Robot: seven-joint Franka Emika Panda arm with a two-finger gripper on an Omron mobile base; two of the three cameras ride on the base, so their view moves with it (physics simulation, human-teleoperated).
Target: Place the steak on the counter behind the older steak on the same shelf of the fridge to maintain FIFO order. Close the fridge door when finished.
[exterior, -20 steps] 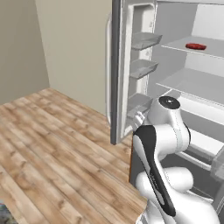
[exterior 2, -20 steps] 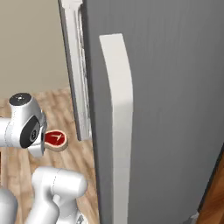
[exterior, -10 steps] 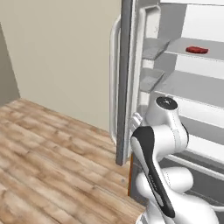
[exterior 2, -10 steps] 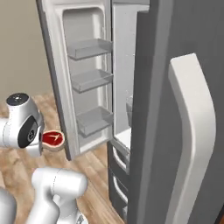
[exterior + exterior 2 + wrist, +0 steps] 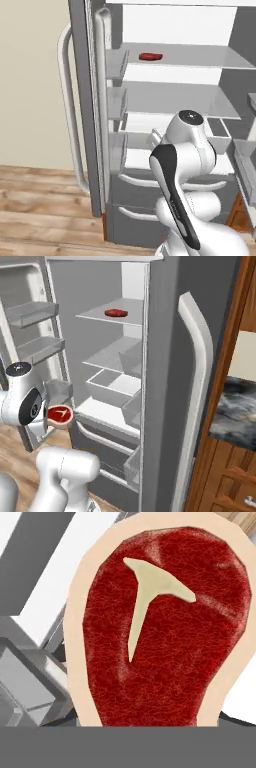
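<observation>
- Our end effector [image 5: 56, 417] pinches the steak [image 5: 59, 414], low before the fridge [image 5: 165, 331].
- We judge it light, soft, slippery; grip the fat rim.

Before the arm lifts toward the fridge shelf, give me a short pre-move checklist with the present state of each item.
1. Steak in the gripper: ok. It hangs beside the wrist in the right base view and sits close before the hand camera.
2. Fridge door open: ok, the white interior is exposed.
3. Older steak on the shelf: ok, lying on the top panel.
4. Room behind the older steak: ok, bare panel shows between it and the back wall.
5. Steak height against the shelf: not ok, it is well below, about level with the lower bins.
6. Grip firmness: cannot tell, the finger contact is hidden by the meat.
</observation>
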